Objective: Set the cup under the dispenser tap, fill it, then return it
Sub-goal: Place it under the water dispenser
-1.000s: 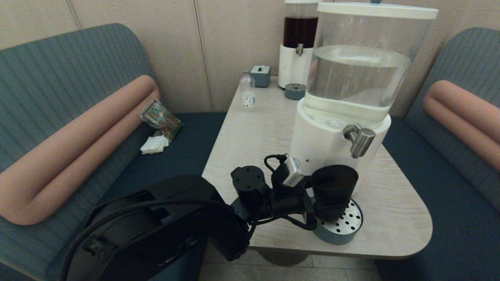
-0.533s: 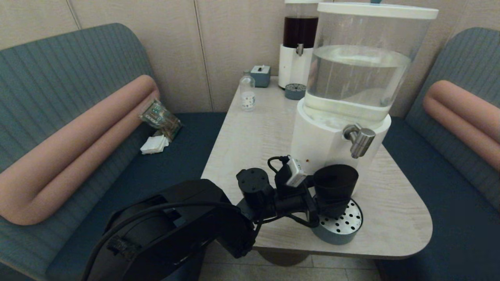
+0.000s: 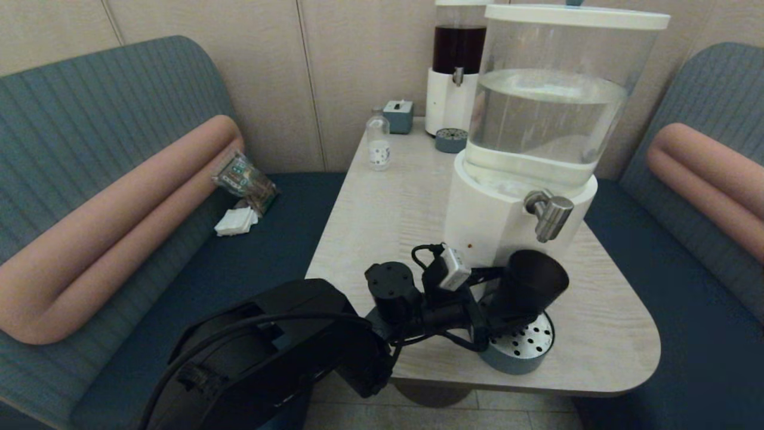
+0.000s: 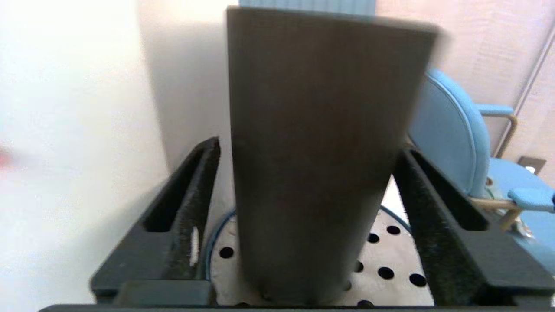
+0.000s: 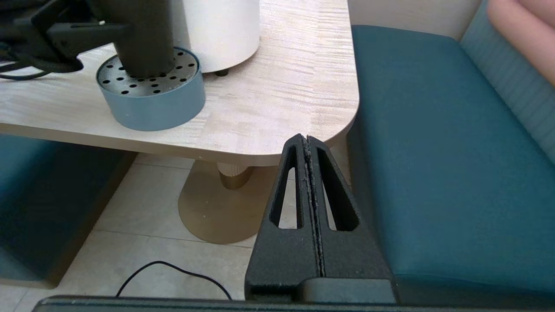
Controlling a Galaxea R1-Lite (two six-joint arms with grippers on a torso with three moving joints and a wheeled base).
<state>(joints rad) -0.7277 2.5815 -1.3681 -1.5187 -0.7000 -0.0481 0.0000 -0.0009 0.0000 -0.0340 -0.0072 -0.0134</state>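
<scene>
My head camera looks forward and down over the surface [image 3: 382, 209]. My left wrist camera sits tight against the cup [image 4: 321, 151]. My right wrist camera shares the drip tray [image 5: 151, 102], high at ten o'clock.

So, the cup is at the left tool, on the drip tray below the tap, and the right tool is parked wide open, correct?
Not quite: the right tool is parked shut, fingers pressed together, as the right wrist view shows. The cup is at the left tool, on the drip tray below the tap.
</scene>
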